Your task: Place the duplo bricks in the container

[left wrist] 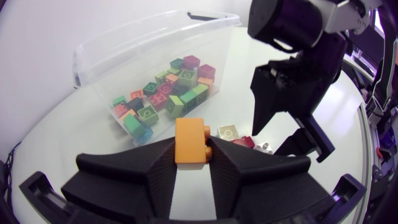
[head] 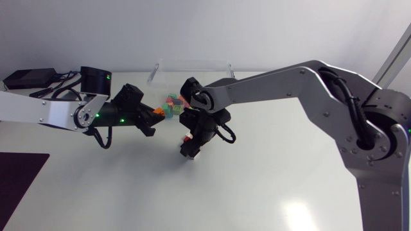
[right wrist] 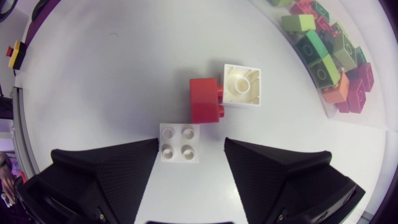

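Left gripper [left wrist: 191, 155]: fingers closed on orange duplo brick [left wrist: 190, 140]; clear container [left wrist: 93, 53] directly ahead. Right gripper [right wrist: 191, 148]: fingers wide apart, white duplo brick [right wrist: 180, 142] between them, not gripped.

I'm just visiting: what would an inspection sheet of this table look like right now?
Surface: white table.
Job's things: clear container holding many bricks; red brick, white brick and upturned white brick loose beside it.
Clutter: dark mat, black box at table's edges.
Tools: left tool shut on orange brick; right tool open around the white brick.
Cables: black cables by the black box; loops on both arms.
Surroundings: white wall behind, metal post at right.
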You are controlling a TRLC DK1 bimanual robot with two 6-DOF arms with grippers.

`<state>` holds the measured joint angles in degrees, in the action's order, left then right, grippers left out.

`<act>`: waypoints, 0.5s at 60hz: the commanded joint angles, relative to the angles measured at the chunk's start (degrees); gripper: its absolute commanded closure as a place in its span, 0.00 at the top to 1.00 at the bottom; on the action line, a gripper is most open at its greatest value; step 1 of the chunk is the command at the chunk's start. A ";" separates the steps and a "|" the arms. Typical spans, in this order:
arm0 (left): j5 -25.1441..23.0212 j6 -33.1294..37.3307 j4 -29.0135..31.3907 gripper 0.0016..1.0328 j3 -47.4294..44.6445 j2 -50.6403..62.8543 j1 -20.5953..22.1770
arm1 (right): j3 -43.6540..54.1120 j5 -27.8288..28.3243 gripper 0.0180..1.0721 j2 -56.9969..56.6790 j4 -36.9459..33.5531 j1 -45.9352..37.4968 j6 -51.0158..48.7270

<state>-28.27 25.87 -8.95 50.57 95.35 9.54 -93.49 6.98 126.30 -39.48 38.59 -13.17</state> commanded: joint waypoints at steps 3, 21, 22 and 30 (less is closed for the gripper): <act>-0.91 -2.66 0.95 0.25 -0.56 -4.91 -1.02 | -0.99 -0.57 0.47 2.46 -1.30 0.70 -1.07; -0.91 -8.20 1.57 0.25 2.70 -10.45 -2.07 | 1.91 -0.39 0.22 0.44 1.08 0.70 -0.89; -0.91 -8.55 1.48 0.25 2.96 -10.45 -2.16 | 2.17 -0.39 0.22 0.09 1.25 0.70 -0.89; 0.41 -12.24 0.43 0.25 6.65 -8.87 -2.16 | 4.55 -0.48 0.22 -4.40 1.69 0.70 -0.28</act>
<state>-28.23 16.99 -7.51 53.74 85.86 7.70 -91.09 6.61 125.51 -37.93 38.96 -13.34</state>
